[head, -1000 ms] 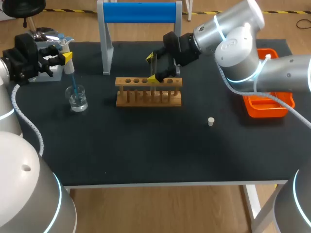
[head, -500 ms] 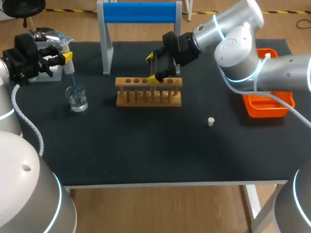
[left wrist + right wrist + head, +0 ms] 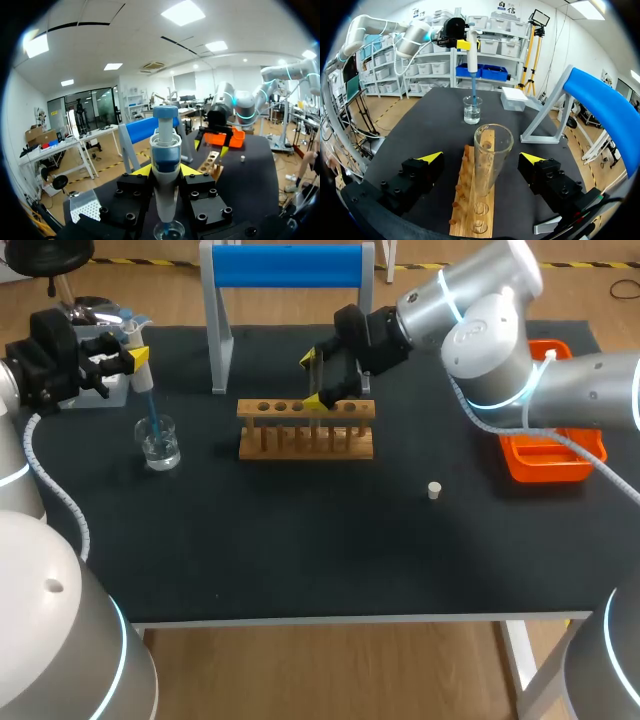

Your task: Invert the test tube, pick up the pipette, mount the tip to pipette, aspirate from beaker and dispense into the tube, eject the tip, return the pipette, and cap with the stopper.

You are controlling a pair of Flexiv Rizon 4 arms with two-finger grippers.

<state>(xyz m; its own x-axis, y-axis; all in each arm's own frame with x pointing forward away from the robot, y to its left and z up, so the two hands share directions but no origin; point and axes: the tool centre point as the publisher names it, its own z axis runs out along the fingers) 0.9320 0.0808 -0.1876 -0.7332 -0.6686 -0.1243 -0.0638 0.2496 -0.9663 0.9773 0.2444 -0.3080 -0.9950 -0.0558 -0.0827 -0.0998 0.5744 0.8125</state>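
Observation:
My left gripper (image 3: 133, 354) is shut on the white and blue pipette (image 3: 164, 161), held upright at the table's far left. The pipette's blue tip (image 3: 153, 423) dips into the glass beaker (image 3: 160, 444) below it. The clear test tube (image 3: 491, 160) stands mouth up in the wooden rack (image 3: 306, 429). My right gripper (image 3: 482, 158) is open, one finger on each side of the tube, neither touching it. The small white stopper (image 3: 434, 490) lies on the black mat to the right of the rack.
An orange tray (image 3: 545, 458) sits at the right edge under my right arm. A stand with a blue roll (image 3: 290, 265) rises behind the rack. A clear tip box (image 3: 515, 98) stands at the far left, behind the beaker.

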